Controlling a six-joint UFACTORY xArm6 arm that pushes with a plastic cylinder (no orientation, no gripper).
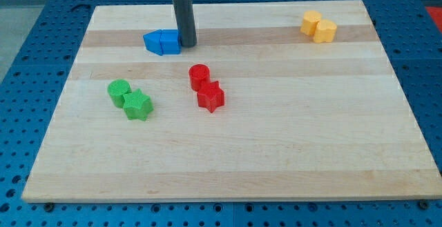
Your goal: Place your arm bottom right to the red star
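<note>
The red star [210, 96] lies near the board's middle, touching a red cylinder [199, 76] just above and left of it. My rod comes down from the view's top and my tip [187, 45] rests on the board right beside the blue block [162, 42], at its right end. The tip is above and a little left of the red star, well apart from it.
A green cylinder [119, 91] and a green star [137, 105] sit together at the view's left. Two yellow blocks [318, 26] sit together at the top right. The wooden board [228, 165] lies on a blue perforated table.
</note>
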